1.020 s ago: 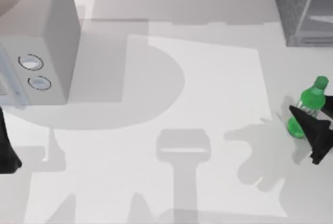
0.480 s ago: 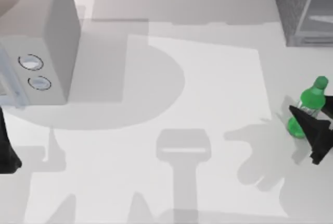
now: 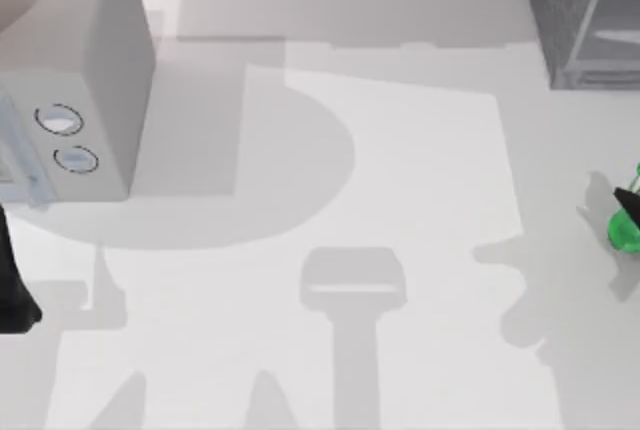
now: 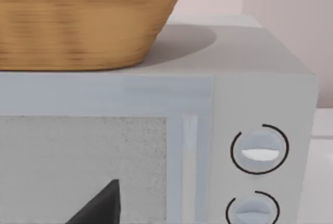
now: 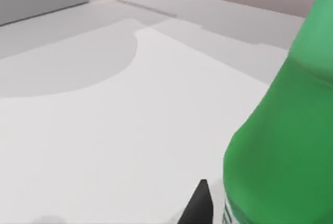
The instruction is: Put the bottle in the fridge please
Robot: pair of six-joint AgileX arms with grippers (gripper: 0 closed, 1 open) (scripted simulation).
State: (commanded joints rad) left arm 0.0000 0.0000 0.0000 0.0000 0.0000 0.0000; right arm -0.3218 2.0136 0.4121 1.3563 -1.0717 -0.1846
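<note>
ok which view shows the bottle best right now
The right wrist view: the bottle looms close, its green body and shoulder plain beside a dark finger of the right tool. The top view catches a green sliver at the table's right edge. The left wrist view faces the box with two dials.

You are looking at a white table (image 3: 420, 250) crossed by soft grey shadows; the bottle (image 3: 625, 233) at its right edge is a translucent green — bright and saturated in the right wrist view (image 5: 291, 146); the black right gripper (image 3: 629, 205) darkens it. The fridge (image 3: 560, 10) wears a dark grey speckled side with a lighter grey frame. The pale grey box (image 4: 208, 94) carries two round dials ringed in black; on top sits a tan woven basket (image 4: 83, 15); the left arm (image 3: 12, 280) is black.
</note>
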